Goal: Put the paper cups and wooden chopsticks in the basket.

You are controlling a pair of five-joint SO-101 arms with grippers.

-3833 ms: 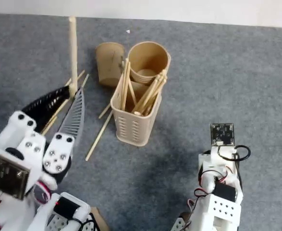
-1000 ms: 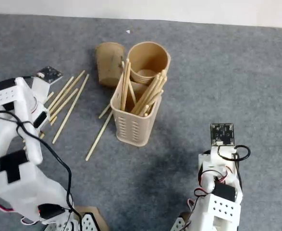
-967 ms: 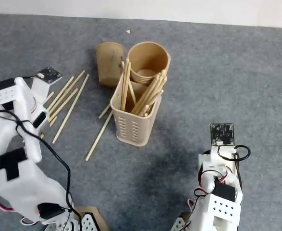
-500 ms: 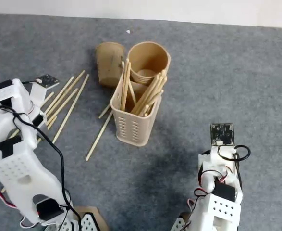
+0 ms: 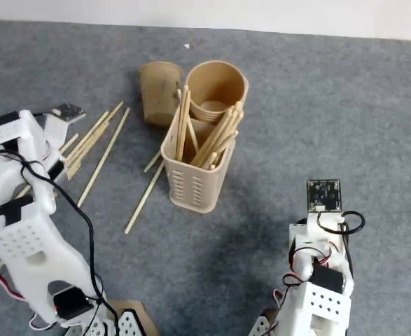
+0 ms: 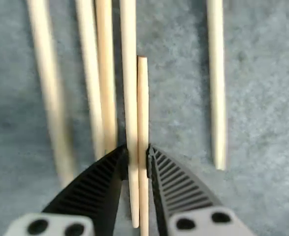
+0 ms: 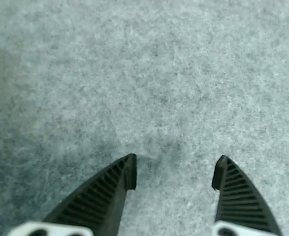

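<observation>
The beige slotted basket (image 5: 194, 183) stands mid-table, with a paper cup (image 5: 216, 85) and several wooden chopsticks (image 5: 219, 138) leaning inside it. Another paper cup (image 5: 159, 92) lies on its side just behind the basket. Several loose chopsticks (image 5: 96, 134) lie on the grey mat at the left, two more (image 5: 143, 197) beside the basket. My left gripper (image 6: 137, 150) is down over the loose pile, its fingers closed on two chopsticks (image 6: 137, 128). The left arm (image 5: 23, 182) hides the pile's near ends. My right gripper (image 7: 174, 172) hangs open over bare mat.
The right arm (image 5: 321, 259) stays folded at the front right, away from the basket. A pale wall strip (image 5: 261, 14) borders the far side of the mat. Open mat (image 5: 345, 112) stretches right of the basket.
The left arm, earlier raised holding a chopstick upright, has come down onto the loose pile at the left, and over the last second it sank lower. The right arm has not moved.
</observation>
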